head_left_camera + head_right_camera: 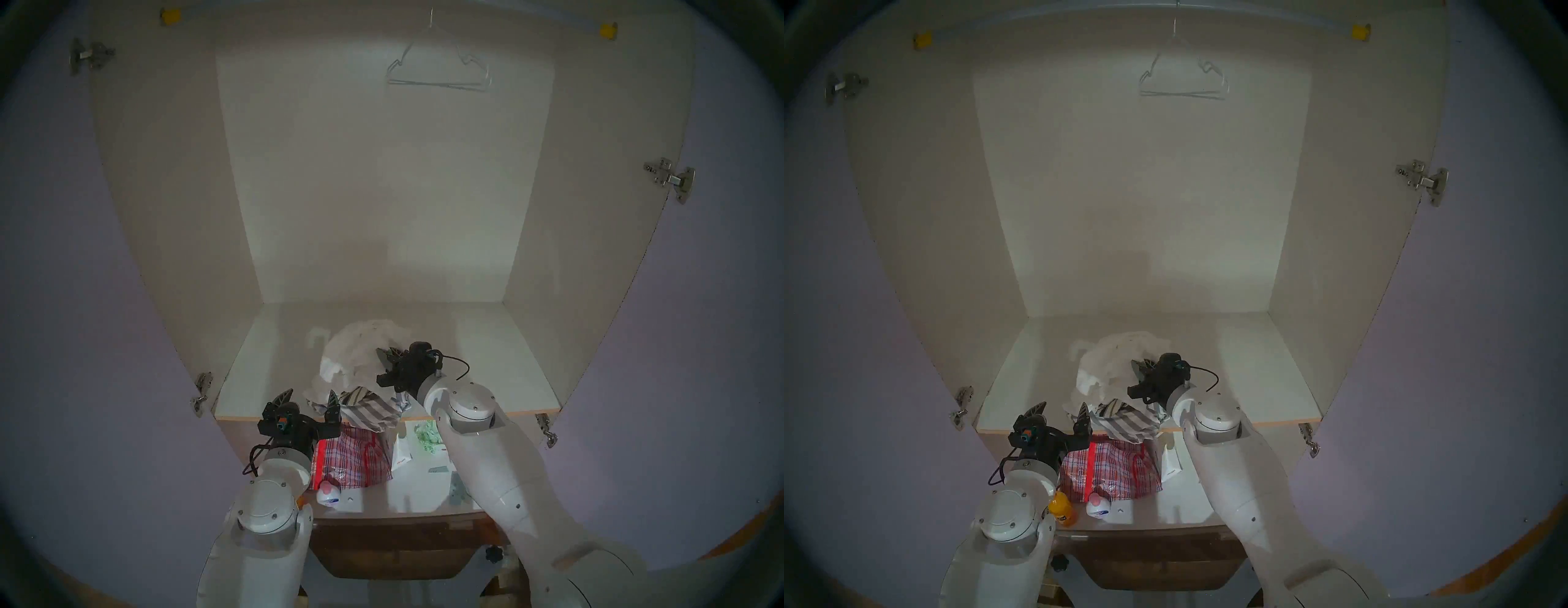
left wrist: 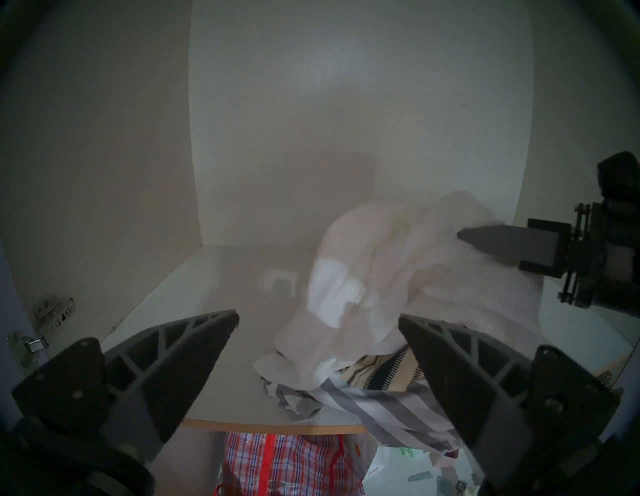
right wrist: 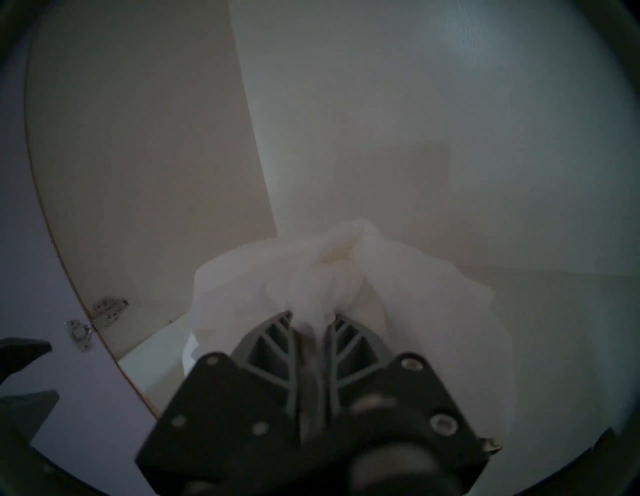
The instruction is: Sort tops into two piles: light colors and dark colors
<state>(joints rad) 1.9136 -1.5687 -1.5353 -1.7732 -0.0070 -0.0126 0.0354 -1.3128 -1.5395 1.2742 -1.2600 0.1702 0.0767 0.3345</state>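
My right gripper (image 3: 313,324) pinched white top (image 3: 346,277) mid-shelf; left gripper (image 2: 318,320) gaped wide, empty, near striped tops (image 2: 398,398) at front edge.

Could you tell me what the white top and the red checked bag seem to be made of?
White top: thin soft cloth, matte, slightly sheer; it crumples and bunches inside the shut right claw. Red checked bag: probably woven plastic, judging by its glinting surface.

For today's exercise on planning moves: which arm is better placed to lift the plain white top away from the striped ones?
The right. The right gripper is shut on the white top, while the left gripper hangs open near the shelf's front edge, holding nothing.
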